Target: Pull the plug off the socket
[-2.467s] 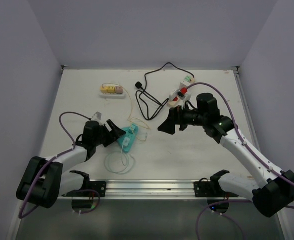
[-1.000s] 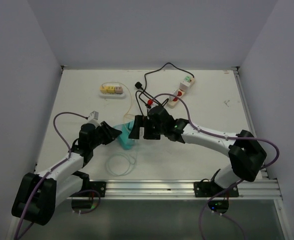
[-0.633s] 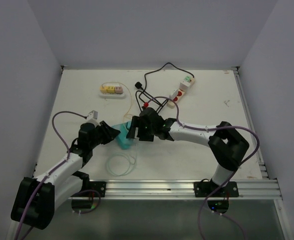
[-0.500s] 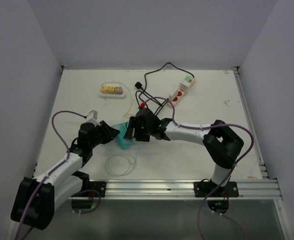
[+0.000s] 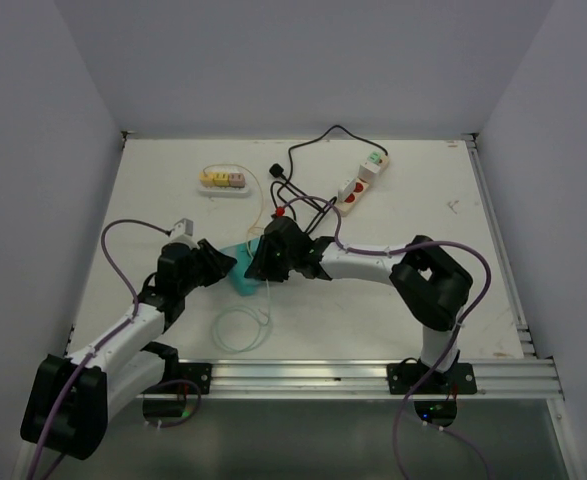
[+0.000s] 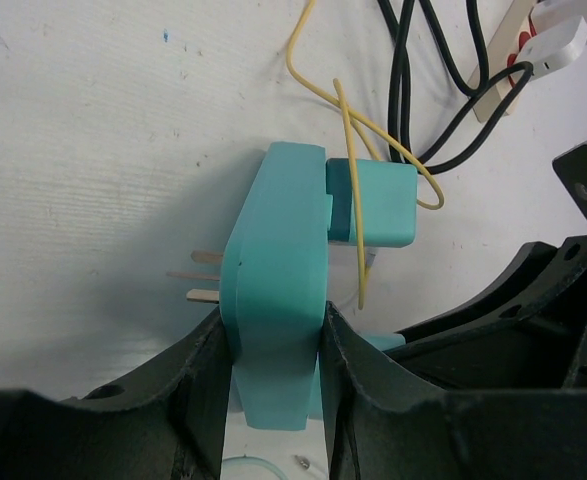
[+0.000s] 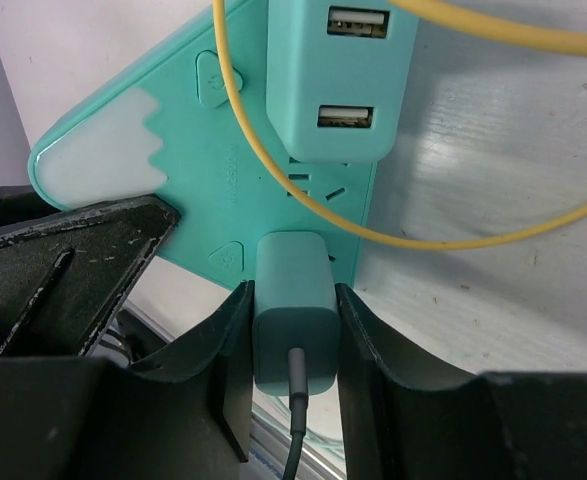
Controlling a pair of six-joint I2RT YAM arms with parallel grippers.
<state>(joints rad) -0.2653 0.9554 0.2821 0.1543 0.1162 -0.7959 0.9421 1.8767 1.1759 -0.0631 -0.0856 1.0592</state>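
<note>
My right gripper [image 7: 294,335] is clamped on the plug [image 7: 293,290], which sits between its jaws, seated in the socket [image 6: 273,260] directly ahead. My left gripper [image 6: 271,335] clamps the socket. The plug is probably light, rigid, smooth plastic: grip its flat sides.

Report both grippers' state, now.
Left gripper: closed on the teal socket block.
Right gripper: closed on the corded plug, which sits in that block.
</note>
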